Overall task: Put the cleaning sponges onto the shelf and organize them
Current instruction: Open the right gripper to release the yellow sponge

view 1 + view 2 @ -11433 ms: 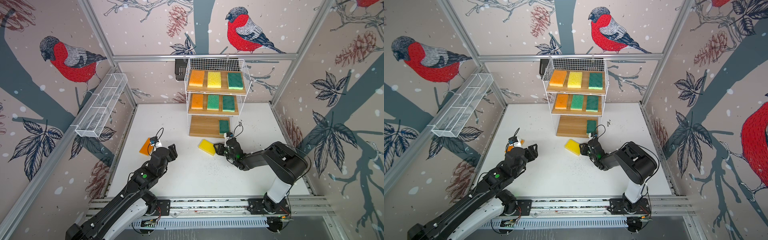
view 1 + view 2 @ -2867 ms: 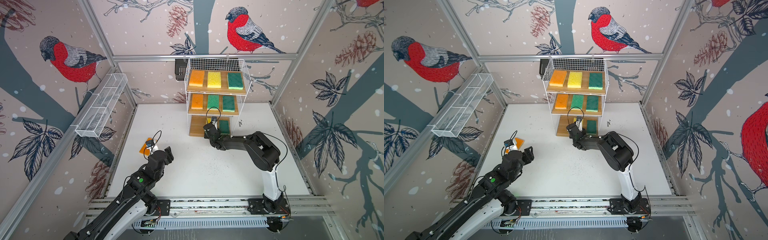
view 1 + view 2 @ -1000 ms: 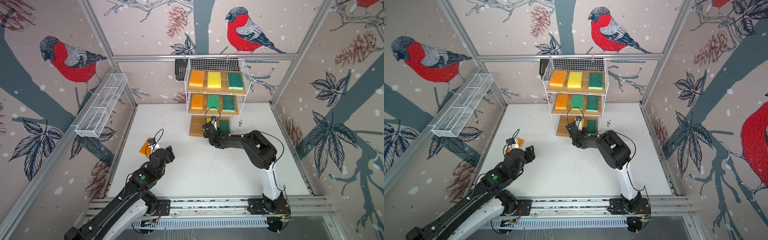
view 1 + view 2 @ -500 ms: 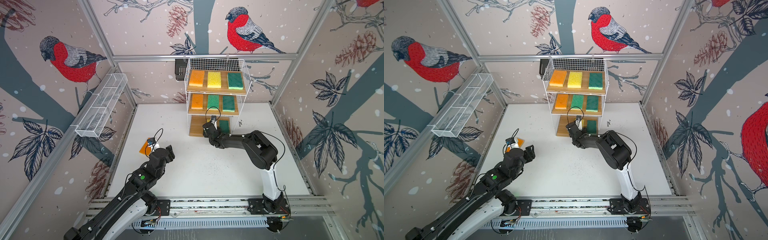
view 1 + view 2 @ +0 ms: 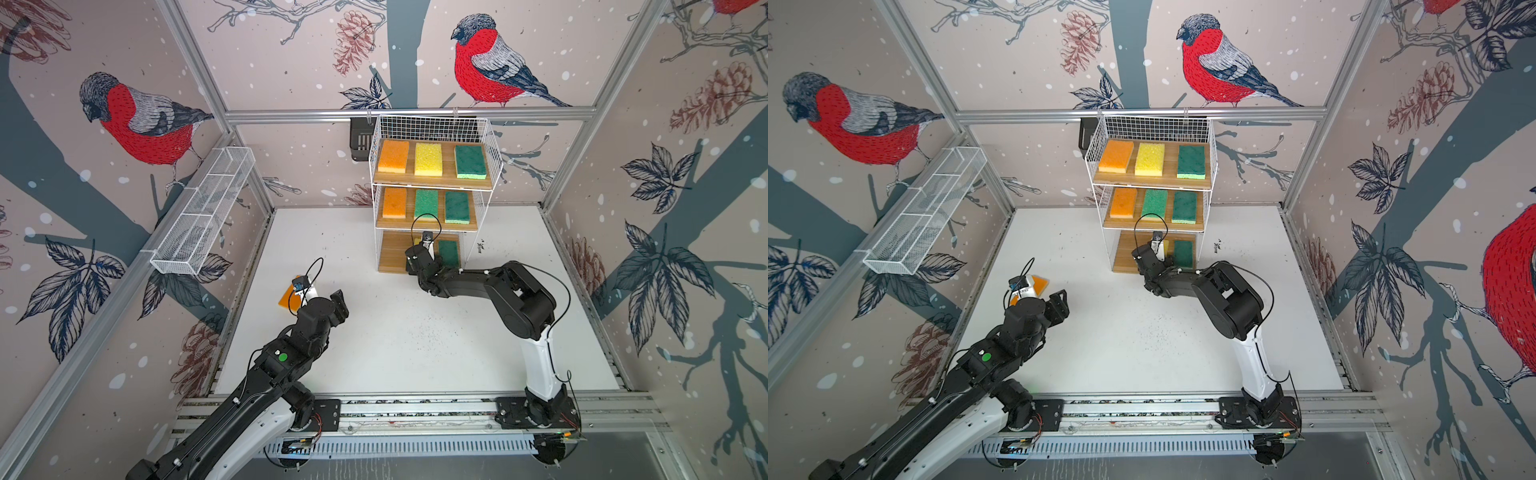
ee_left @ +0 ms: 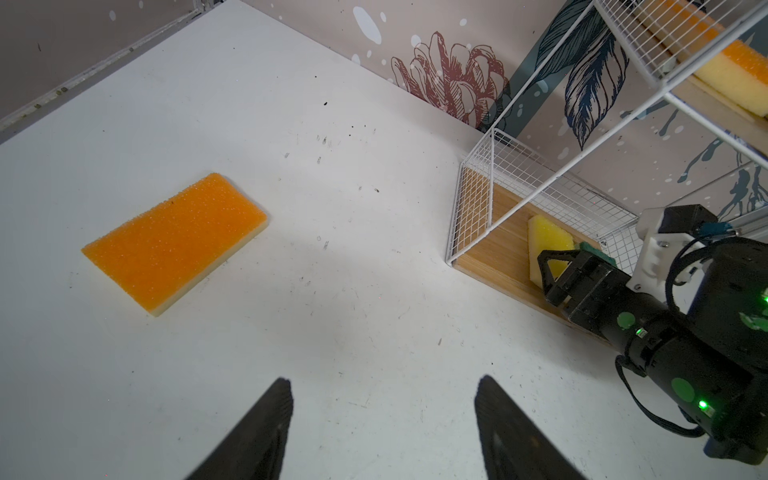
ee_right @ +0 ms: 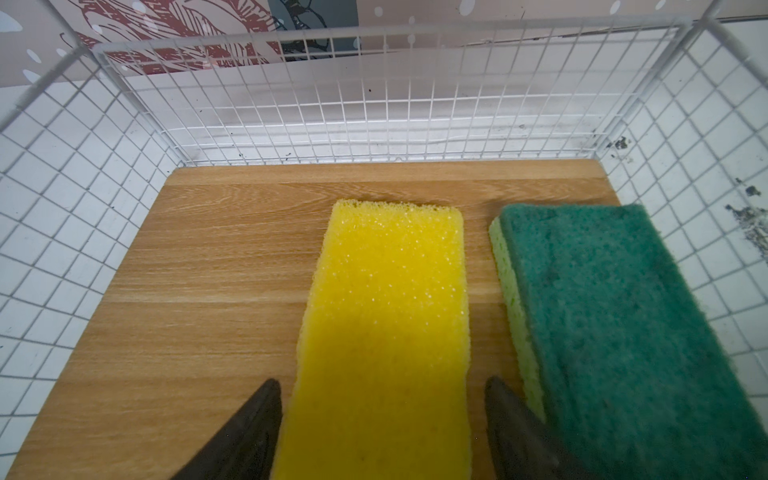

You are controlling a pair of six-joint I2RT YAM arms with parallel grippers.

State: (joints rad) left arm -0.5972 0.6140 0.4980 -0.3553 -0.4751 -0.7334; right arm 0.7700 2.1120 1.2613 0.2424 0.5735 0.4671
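Note:
The shelf (image 5: 487, 137) stands at the back with three sponges on its top board and three on its middle board. On the bottom board (image 7: 208, 266) a yellow sponge (image 7: 386, 311) lies flat beside a green sponge (image 7: 615, 324). My right gripper (image 7: 382, 379) is open astride the yellow sponge's near end, with a small gap at each finger. An orange sponge (image 6: 174, 241) lies on the table at the left, also visible in both top views (image 5: 286, 297) (image 5: 1040, 284). My left gripper (image 6: 383, 379) hovers open and empty over bare table beside it.
A long white mesh trough (image 5: 203, 216) hangs on the left wall. A small black basket (image 5: 359, 139) hangs behind the shelf's upper left corner. The bottom board's left third (image 5: 1125, 253) is bare wood. The right arm (image 5: 515, 299) stretches across the table's middle towards the shelf.
The yellow sponge, earlier on the table, now lies on the bottom board. Within the last second my right jaws widened off it. The left arm has barely moved.

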